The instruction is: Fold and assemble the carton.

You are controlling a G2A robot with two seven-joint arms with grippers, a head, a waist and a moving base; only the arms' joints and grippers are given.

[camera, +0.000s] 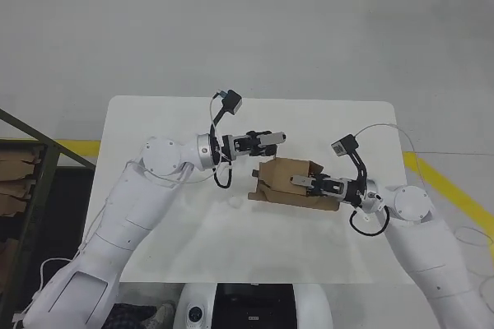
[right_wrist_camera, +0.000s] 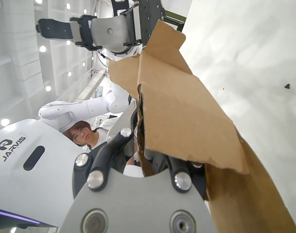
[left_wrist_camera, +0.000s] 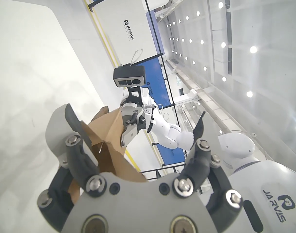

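A brown cardboard carton [camera: 284,183], partly folded with its flaps up, is held up above the middle of the white table [camera: 173,123]. My right gripper [camera: 306,183] comes in from the right and is shut on one carton wall [right_wrist_camera: 182,103], its fingers [right_wrist_camera: 138,144] largely hidden by the cardboard. My left gripper [camera: 276,141] hovers open just behind the carton's far left corner. In the left wrist view its pads [left_wrist_camera: 74,122] stand wide apart, one close beside a raised flap [left_wrist_camera: 106,141]; I cannot tell if they touch. The same open gripper [right_wrist_camera: 101,32] appears beyond the flap in the right wrist view.
A rack with flat cardboard blanks [camera: 8,185] stands off the table's left side. Bare table surface lies left of and in front of the carton. The table's right edge [camera: 395,164] is close behind the right arm.
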